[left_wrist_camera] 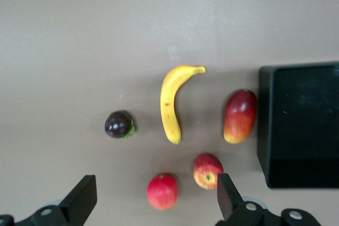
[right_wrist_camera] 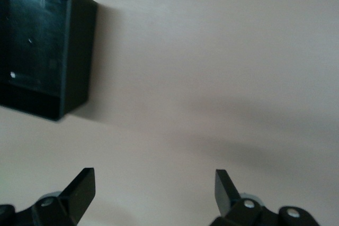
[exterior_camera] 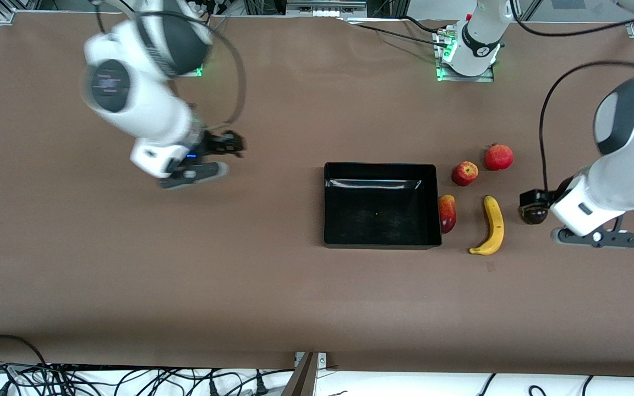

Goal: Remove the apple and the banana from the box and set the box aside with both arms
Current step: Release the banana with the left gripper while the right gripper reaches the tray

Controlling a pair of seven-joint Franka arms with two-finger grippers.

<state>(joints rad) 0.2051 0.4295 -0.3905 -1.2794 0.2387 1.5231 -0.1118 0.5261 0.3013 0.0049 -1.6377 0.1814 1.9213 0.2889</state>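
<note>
The black box (exterior_camera: 381, 204) stands mid-table, empty; it also shows in the left wrist view (left_wrist_camera: 302, 125) and the right wrist view (right_wrist_camera: 79, 51). The yellow banana (exterior_camera: 492, 225) (left_wrist_camera: 174, 101) and the red apple with yellowish patches (exterior_camera: 464, 173) (left_wrist_camera: 207, 171) lie beside the box toward the left arm's end. My left gripper (exterior_camera: 534, 199) (left_wrist_camera: 154, 181) is open and empty, up in the air over this group of fruits. My right gripper (exterior_camera: 229, 144) (right_wrist_camera: 153, 174) is open and empty over bare table toward the right arm's end.
A red-yellow mango (exterior_camera: 447, 213) (left_wrist_camera: 240, 116) touches the box's wall. A plain round red fruit (exterior_camera: 498, 157) (left_wrist_camera: 162, 191) lies beside the apple. A small dark fruit (exterior_camera: 533, 214) (left_wrist_camera: 119, 124) lies beside the banana. Cables hang along the table's near edge.
</note>
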